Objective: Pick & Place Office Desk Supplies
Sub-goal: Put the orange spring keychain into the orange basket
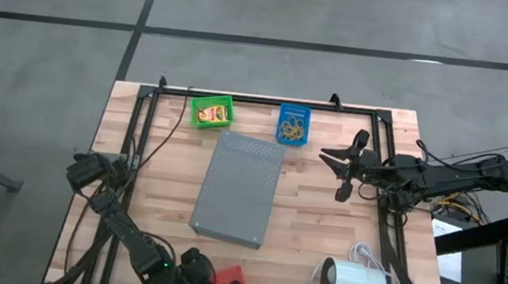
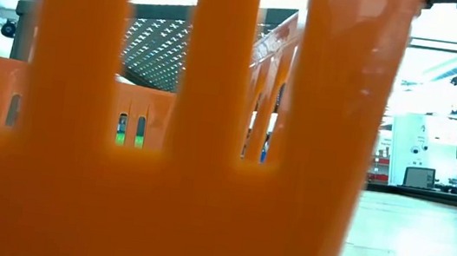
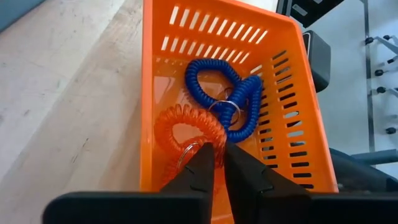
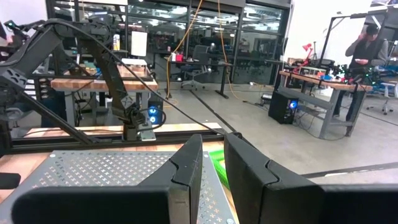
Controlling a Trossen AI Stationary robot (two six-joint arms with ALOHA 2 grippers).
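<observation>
Orange slotted basket wall (image 2: pixel 204 186) close up, bright room behind

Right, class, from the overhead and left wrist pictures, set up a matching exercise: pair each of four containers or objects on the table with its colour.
Things:
1. bin with coiled rings
2. bin with crayon boxes
3. bin with rubber bands
4. perforated slab

Colours:
a. grey
b. blue
c. orange
d. green

Pairs: 1-c, 2-d, 3-b, 4-a
</observation>
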